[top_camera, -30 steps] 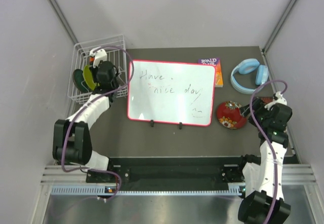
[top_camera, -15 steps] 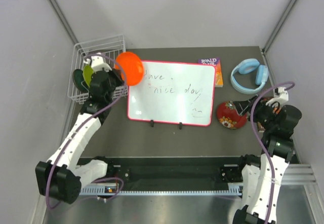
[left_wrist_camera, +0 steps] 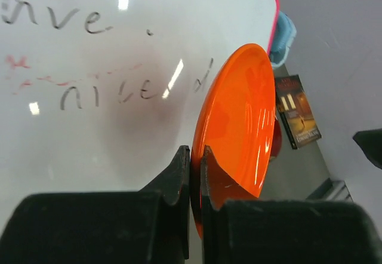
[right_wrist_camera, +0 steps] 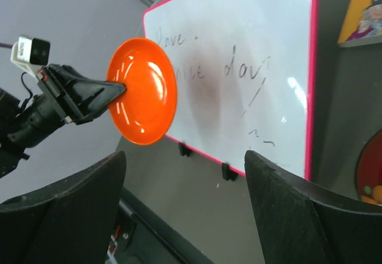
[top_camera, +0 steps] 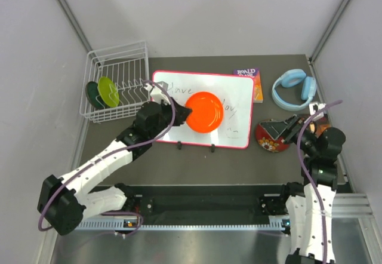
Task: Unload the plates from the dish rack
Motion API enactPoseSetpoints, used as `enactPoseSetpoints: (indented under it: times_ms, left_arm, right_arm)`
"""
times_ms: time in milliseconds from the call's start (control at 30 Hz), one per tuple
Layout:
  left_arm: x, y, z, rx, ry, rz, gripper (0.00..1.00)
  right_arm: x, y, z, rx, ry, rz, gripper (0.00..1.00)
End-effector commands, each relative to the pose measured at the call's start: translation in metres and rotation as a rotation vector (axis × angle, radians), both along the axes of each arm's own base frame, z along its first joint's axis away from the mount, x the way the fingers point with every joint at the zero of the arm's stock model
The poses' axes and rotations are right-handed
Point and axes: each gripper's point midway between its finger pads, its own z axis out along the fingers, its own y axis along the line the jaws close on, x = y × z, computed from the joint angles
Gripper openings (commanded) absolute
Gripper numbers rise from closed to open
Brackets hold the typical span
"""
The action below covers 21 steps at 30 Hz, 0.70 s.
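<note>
- Right now, in the top external view, I am holding the orange plate (top_camera: 205, 111) by its rim in the left gripper (top_camera: 184, 113), above the pink-framed whiteboard (top_camera: 239, 94). If that edge grip is slipping, the plate is going to drop onto the board.
- Also there, a lime-yellow plate (top_camera: 108, 91) and a dark plate (top_camera: 92, 94) are standing upright in the thin-wired white dish rack (top_camera: 117, 51). The dark red plate (top_camera: 270, 140) is lying beside the right gripper (top_camera: 285, 125).
- From the left wrist, the jaws are pressing together on a narrow bite of rim. The plate is looking glossy, shallow and slick, so I am expecting it could swivel.
- From the right wrist, the fingers are spreading wide around nothing. I am worrying the arms could crowd each other near the red plate.
</note>
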Motion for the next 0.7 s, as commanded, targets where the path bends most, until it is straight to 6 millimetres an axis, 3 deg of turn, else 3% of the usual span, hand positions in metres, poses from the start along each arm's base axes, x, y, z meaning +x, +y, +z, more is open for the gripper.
enactPoseSetpoints:
  times_ms: [0, 33, 133, 267, 500, 567, 600, 667]
  left_arm:
    - [-0.013, -0.038, 0.027, -0.110, -0.066, -0.088, 0.00]
    - [-0.015, -0.043, 0.024, -0.107, -0.060, -0.096, 0.00]
    - [-0.024, -0.061, 0.026, -0.108, -0.068, -0.137, 0.00]
    - [-0.040, -0.081, 0.030, -0.115, -0.075, -0.197, 0.00]
    - [-0.051, -0.097, 0.034, -0.121, -0.089, -0.246, 0.00]
    - [-0.054, -0.101, 0.035, -0.124, -0.099, -0.264, 0.00]
    - [-0.054, -0.103, 0.031, -0.118, -0.094, -0.267, 0.00]
    - [-0.055, -0.107, 0.030, -0.127, -0.090, -0.280, 0.00]
  right_arm:
    - [0.004, 0.024, 0.003, -0.003, -0.026, 0.090, 0.80]
    - [0.010, 0.024, -0.001, -0.015, -0.016, 0.065, 0.80]
    - [0.012, 0.051, -0.015, -0.053, 0.029, 0.135, 0.80]
    - [0.021, 0.061, -0.032, -0.082, 0.062, 0.123, 0.79]
    - [0.034, 0.068, -0.055, -0.084, 0.106, 0.119, 0.76]
    - [0.035, 0.073, -0.058, -0.076, 0.098, 0.142, 0.68]
    - [0.036, 0.075, -0.062, -0.074, 0.105, 0.151, 0.55]
    - [0.033, 0.082, -0.057, -0.045, 0.065, 0.196, 0.43]
